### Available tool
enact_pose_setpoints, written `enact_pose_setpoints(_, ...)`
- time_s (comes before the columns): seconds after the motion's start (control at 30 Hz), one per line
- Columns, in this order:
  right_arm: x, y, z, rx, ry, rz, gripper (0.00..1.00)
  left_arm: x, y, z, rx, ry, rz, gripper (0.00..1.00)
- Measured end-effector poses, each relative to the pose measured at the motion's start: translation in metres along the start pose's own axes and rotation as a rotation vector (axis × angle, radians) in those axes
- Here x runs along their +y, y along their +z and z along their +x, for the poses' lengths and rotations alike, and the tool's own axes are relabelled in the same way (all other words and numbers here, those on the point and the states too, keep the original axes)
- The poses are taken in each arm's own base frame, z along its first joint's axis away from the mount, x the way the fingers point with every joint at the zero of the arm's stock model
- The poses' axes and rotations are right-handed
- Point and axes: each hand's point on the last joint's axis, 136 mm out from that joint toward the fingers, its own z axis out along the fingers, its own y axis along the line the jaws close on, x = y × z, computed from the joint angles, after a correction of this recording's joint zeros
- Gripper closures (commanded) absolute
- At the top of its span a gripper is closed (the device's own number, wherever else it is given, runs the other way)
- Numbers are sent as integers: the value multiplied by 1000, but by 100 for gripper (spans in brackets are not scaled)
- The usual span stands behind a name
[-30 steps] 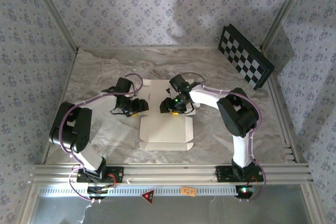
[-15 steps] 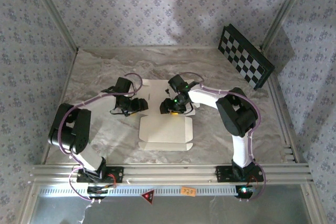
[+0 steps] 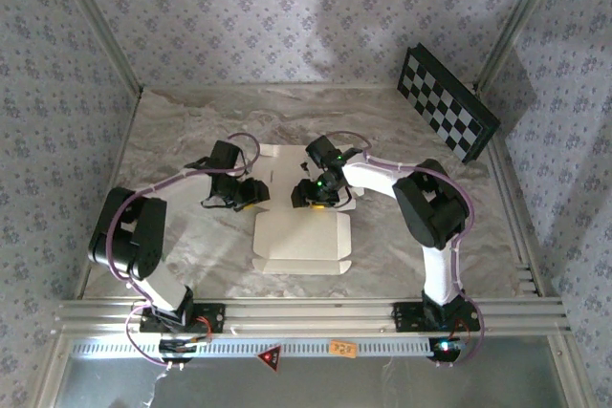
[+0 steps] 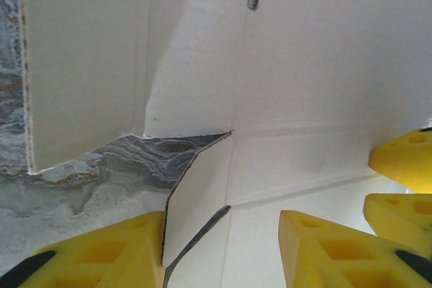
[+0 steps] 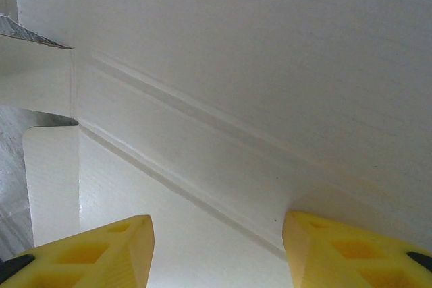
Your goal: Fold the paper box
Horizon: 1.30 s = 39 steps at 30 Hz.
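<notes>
Lying flat near the middle of the marbled table, the paper box is seen from above as an unfolded cream sheet. The left gripper is set at its left edge and the right gripper over its far half. A checkerboard panel is propped at the far right.

From the left wrist, the 2 yellow fingers are held apart, with a raised flap standing between them, just beside 1 of them.

From the right wrist, the 2 fingers are spread apart over creased card, clamped on nothing. Whether they touch it cannot be told.
</notes>
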Motion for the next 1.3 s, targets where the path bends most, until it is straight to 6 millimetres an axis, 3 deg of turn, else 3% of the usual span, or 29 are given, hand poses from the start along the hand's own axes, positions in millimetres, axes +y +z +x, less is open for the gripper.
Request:
enact_pose_setpoints(0.27,-2,0,1,2,-11,13,56,-17,1,5,16,23,52,55)
enact_pose_setpoints(0.4,-5,2,2,6,-12,23,66,-28,11,9,37,43,71,53)
enact_pose_setpoints(0.6,-6,2,3,12,-13,29,72,-40,25,11,66,55,91,47)
enact_pose_setpoints(0.87,-9,2,6,23,-12,43,76,-44,42,6,85,52,109,47)
enact_pose_setpoints(1.17,-16,1,7,26,-26,67,77,-46,43,5,78,58,123,47)
enact_pose_setpoints(1.3,-18,0,7,26,-37,72,77,-44,38,16,76,69,127,47)
